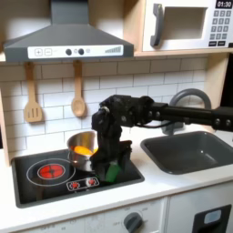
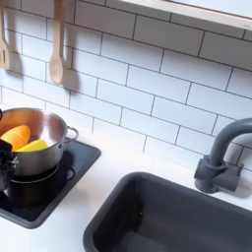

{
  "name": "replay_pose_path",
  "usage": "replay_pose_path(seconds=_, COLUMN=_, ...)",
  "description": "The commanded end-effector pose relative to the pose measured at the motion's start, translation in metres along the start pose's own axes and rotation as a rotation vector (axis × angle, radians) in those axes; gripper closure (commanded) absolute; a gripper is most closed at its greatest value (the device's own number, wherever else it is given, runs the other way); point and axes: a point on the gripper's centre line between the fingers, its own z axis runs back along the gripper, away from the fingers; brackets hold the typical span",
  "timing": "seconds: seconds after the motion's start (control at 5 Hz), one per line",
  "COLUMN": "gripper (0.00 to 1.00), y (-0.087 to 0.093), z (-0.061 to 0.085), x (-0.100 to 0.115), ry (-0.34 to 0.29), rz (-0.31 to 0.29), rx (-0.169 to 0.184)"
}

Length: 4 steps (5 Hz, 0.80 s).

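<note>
In the first exterior view my black gripper [image 1: 111, 164] points down over the right half of the black hob [image 1: 55, 187]. A small green object [image 1: 115, 171] sits at its fingertips, low over the hob surface. The fingers are dark and blurred, so I cannot tell whether they grip it. Just left of the gripper stands a silver pot [image 1: 82, 148] with orange and yellow food inside. The second exterior view shows the same pot [image 2: 44, 126] and its orange and yellow contents [image 2: 20, 138] from close up. A dark part of the arm crosses the second exterior view's left edge.
A dark sink [image 1: 189, 150] [image 2: 177, 221] lies right of the hob, with a grey faucet [image 1: 187, 97] [image 2: 224, 157] behind it. Two wooden utensils [image 1: 78, 91] hang on the tiled wall. A red burner ring [image 1: 47, 170] marks the hob's left side.
</note>
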Motion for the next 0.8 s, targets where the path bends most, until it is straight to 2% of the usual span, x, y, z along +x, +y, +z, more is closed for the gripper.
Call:
replay_pose_path(seconds=0.0, gripper=0.0, y=0.0006, z=-0.0013, x=-0.0015, ry=0.003, rz=-0.001, rx=-0.002)
replay_pose_path(seconds=0.2, gripper=0.0, y=0.0016, z=-0.004, x=-0.0038, ry=0.007, rz=0.002, rx=-0.004)
replay_pose_path(seconds=0.6, gripper=0.0, y=0.0015, z=0.002, x=-0.0037, ry=-0.026, rz=0.011, rx=-0.029)
